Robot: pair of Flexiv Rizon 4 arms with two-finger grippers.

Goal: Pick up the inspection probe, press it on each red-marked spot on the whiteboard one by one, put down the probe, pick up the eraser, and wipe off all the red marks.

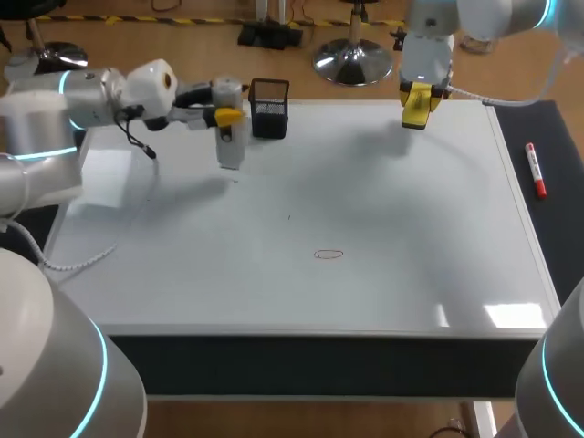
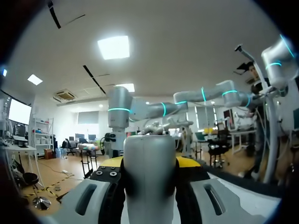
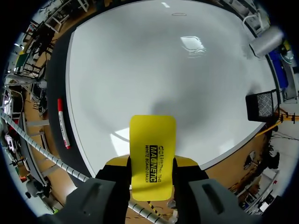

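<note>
My left gripper (image 1: 228, 117) hangs over the whiteboard's (image 1: 383, 192) far left part, shut on the silver cylindrical probe (image 1: 230, 148), which points down at the board. In the left wrist view the probe (image 2: 149, 172) fills the gap between the yellow-tipped fingers (image 2: 187, 161). My right gripper (image 1: 418, 102) is above the board's far edge, shut on the yellow eraser (image 1: 416, 111); the eraser (image 3: 153, 154) sits between its fingers. One red oval mark (image 1: 328, 255) lies at the board's middle front and also shows as the mark (image 3: 179, 14) far ahead of the right gripper.
A black mesh holder (image 1: 269, 108) stands at the board's far edge, just right of the probe. A red marker (image 1: 535, 171) lies on the dark strip beyond the board's right edge. A white coiled cable (image 1: 82, 258) trails over the left side.
</note>
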